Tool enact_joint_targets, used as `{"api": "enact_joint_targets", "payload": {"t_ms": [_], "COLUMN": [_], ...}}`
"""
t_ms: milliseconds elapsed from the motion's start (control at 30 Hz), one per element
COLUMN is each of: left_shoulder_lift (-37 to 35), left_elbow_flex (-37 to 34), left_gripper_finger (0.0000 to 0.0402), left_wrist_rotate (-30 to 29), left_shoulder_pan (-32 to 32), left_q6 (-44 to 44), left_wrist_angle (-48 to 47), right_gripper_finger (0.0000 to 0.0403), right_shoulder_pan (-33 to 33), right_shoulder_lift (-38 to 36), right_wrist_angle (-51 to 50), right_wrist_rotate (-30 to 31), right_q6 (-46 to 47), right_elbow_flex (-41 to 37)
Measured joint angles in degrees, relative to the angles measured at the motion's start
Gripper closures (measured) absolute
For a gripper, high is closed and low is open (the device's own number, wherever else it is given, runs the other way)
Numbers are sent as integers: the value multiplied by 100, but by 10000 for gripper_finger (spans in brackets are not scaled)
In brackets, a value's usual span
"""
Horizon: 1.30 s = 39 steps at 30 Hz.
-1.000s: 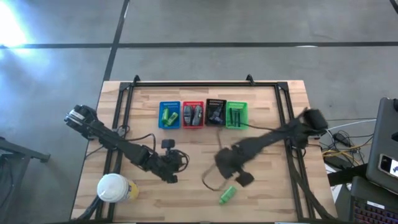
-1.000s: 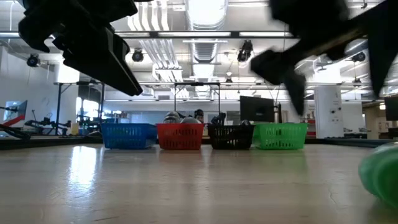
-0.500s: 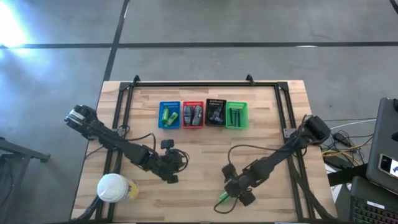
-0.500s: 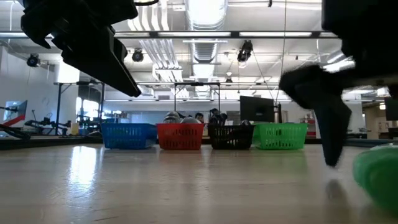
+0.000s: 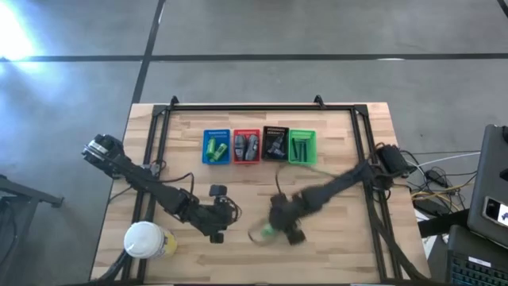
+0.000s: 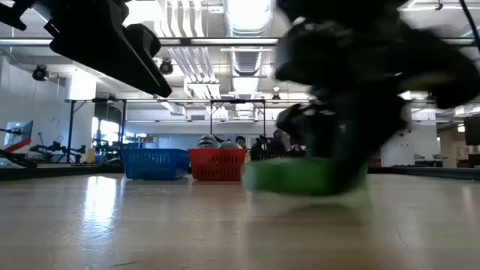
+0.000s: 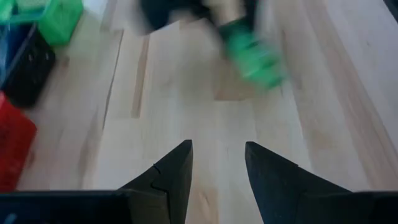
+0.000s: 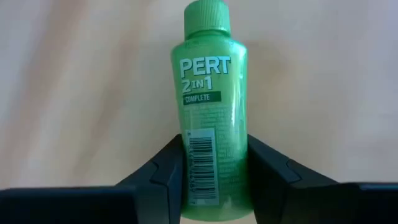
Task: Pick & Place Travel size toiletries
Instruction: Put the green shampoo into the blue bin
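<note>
A bright green travel bottle with a green cap, printed PERT 2 IN 1, is between the fingers of my right gripper, which is shut on it. In the high view bottle and right gripper are at the table's middle, toward the near edge. The low view shows the bottle lying about level, blurred. My left gripper stands open over bare wood, left of the bottle, with nothing between its fingers; the high view has it near the front left. My right gripper pinches the bottle's lower body near its base between its two fingers, one on each side. The fingers slant down from the table's right and lie along the bottle, whose cap end sticks out past them. Whether it is clear of the table cannot be told.
Four small baskets stand in a row at the back: blue, red, black, green, each with toiletries inside. A white-lidded cup stands at the near left corner. A black frame runs round the table.
My right gripper has come down on the green bottle near the table's near edge and taken hold of it. It has then carried the bottle toward the table's left and far side. The left arm has kept about still.
</note>
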Motion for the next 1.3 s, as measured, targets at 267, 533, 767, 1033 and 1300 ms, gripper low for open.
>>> {"api": "enact_joint_targets", "payload": {"t_ms": [267,533,767,1033,1300], "left_shoulder_lift": [0,12,20,19,49], "left_elbow_flex": [-2,-7,-9,-9,36], "left_gripper_finger": [246,245,240,179,160], "left_wrist_rotate": [-573,-957,-1039,-1108,-1131], "left_shoulder_pan": [-29,99,263,483,554], "left_q6": [1191,2344,2474,2522,2936], "left_wrist_angle": [152,292,320,500,610], "right_gripper_finger": [277,265,265,265,263], "right_shoulder_pan": [-1397,-1803,-1990,-2079,-2174], "right_shoulder_lift": [-68,-82,-86,-87,-87], "right_wrist_angle": [-71,-259,-284,-246,120], "right_wrist_rotate": [-1286,-1979,-1989,-2200,-2449], "right_q6": [410,493,555,642,864], "right_elbow_flex": [439,1031,1277,1278,1278]}}
